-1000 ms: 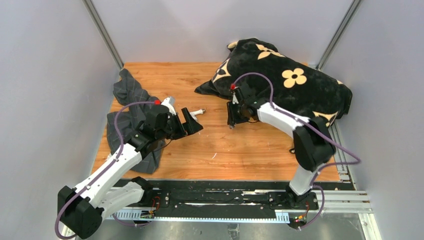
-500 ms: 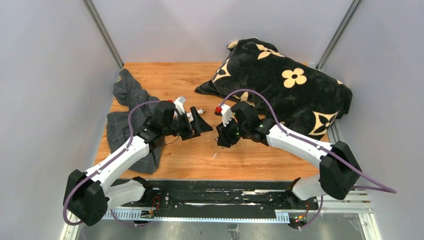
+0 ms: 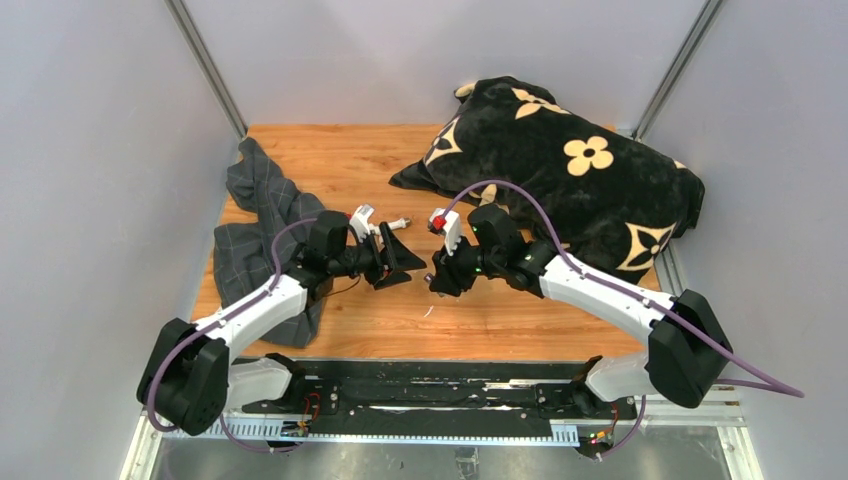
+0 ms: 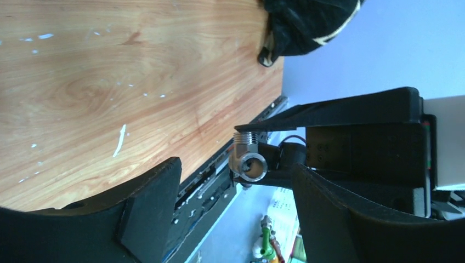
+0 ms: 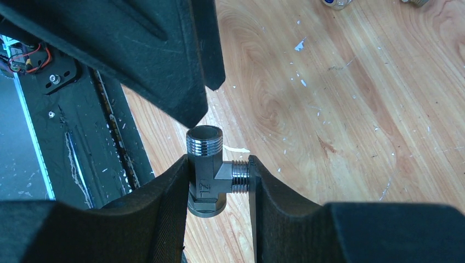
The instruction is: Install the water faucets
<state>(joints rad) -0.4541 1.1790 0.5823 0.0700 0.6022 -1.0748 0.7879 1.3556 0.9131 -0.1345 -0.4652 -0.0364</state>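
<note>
Moved: both arms have swung inward since a second ago. The right one came off the black flowered cushion (image 3: 580, 170), and the two sets of jaws now meet nose to nose over the near middle of the counter (image 3: 520, 310). The left jaws have narrowed a little.
Right jaws: clamped on the grey T-shaped piece (image 5: 210, 174), one pad on its body and the other on the end of its side port. It is held clear of the wood.
Left jaws: apart and holding nothing. In the left wrist view the T-shaped piece (image 4: 249, 159) sits in the gap, touching neither pad.
White tap body (image 3: 398, 222): lying on the counter just behind the left jaws, untouched.
Grey checked cloth (image 3: 255, 190): bunched at the left, out of the way.
Risk, collision: one left fingertip (image 5: 189, 60) hangs just beside the piece's threaded top. A little more approach could knock it askew.
Risk, slip: the hold is on round metal, so a push could pivot the piece.
Risk, drop: the piece hangs over the middle of the counter. Let go too soon, it may fall onto the wood.
</note>
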